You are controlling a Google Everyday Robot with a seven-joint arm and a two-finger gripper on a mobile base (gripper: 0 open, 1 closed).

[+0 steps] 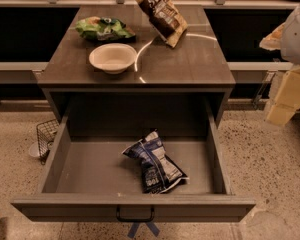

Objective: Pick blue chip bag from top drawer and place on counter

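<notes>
The blue chip bag (155, 165) lies crumpled on the floor of the top drawer (85, 176), a little right of centre and toward the front. The drawer is pulled fully open, and its dark handle (135, 216) sits at the middle of the front panel. The counter (195, 59) is directly above and behind the drawer. My gripper (284, 100) shows as pale blocky parts at the right edge of the view. It is beside the counter's right side, well away from the bag, and holds nothing that I can see.
On the counter are a green bag (104, 28) at the back left, a white bowl (112, 58) at the front left, and a brown-and-tan bag (162, 13) leaning at the back centre. A wire basket (46, 134) stands on the speckled floor, left of the drawer.
</notes>
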